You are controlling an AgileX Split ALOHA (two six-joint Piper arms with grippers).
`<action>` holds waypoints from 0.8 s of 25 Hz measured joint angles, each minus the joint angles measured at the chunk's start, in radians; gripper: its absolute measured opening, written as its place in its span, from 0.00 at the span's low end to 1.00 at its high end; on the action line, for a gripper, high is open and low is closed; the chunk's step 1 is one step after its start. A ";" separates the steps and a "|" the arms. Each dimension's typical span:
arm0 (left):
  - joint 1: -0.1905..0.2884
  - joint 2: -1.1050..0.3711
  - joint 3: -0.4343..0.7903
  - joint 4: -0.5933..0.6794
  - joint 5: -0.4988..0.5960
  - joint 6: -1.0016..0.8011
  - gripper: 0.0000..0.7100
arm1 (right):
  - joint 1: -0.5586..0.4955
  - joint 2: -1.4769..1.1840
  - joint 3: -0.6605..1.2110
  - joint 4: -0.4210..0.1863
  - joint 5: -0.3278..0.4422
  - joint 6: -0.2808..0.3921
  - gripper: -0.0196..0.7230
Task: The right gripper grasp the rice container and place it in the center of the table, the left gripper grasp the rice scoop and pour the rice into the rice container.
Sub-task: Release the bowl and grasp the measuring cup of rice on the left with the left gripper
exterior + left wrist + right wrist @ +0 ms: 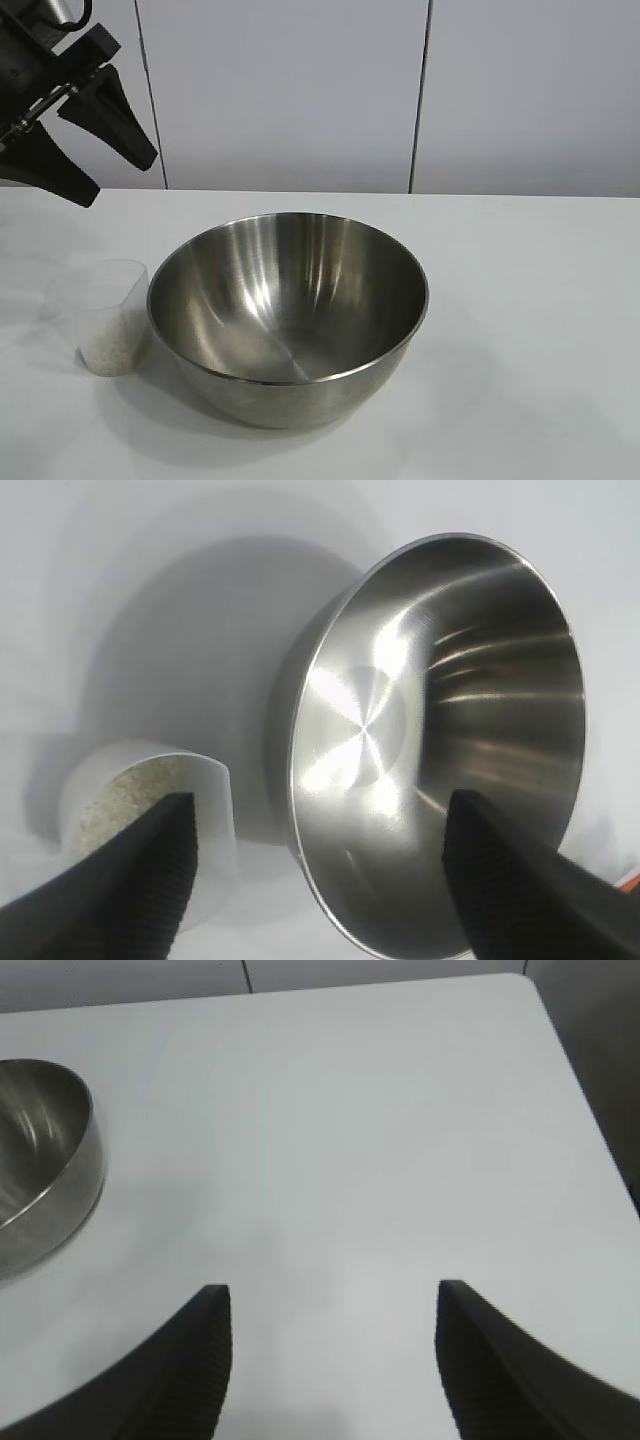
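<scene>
The rice container (250,280), a shiny steel bowl, stands empty on the white table (540,300) near its middle. Just left of it, close to its side, stands the rice scoop (108,300), a frosted cup with rice (108,352) in its lower part. My left gripper (120,180) hangs open high at the far left, above and behind the scoop. In the left wrist view its gripper (322,800) spans the scoop (215,820), the rice (125,795) and the bowl (440,700) far below. My right gripper (332,1288) is open over bare table, with the bowl (50,1180) off to one side.
Grey wall panels (300,90) rise behind the table's back edge. The right wrist view shows the table's corner (525,980) and a dark drop beyond its side edge (600,1140). Bare tabletop lies right of the bowl.
</scene>
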 joint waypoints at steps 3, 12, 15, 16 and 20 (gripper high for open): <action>0.000 0.000 0.000 0.000 -0.008 0.000 0.71 | 0.029 0.000 0.007 -0.020 -0.010 0.016 0.58; 0.000 0.000 0.000 0.000 -0.010 0.000 0.71 | 0.030 0.000 0.007 -0.027 -0.018 0.023 0.58; 0.000 0.000 0.000 0.000 -0.010 0.000 0.71 | 0.030 0.000 0.007 -0.027 -0.020 0.023 0.58; 0.000 0.000 0.000 0.000 -0.010 0.000 0.71 | 0.030 0.000 0.007 -0.027 -0.020 0.023 0.58; 0.000 0.000 0.000 0.000 -0.010 0.000 0.71 | 0.030 0.000 0.007 -0.027 -0.020 0.023 0.58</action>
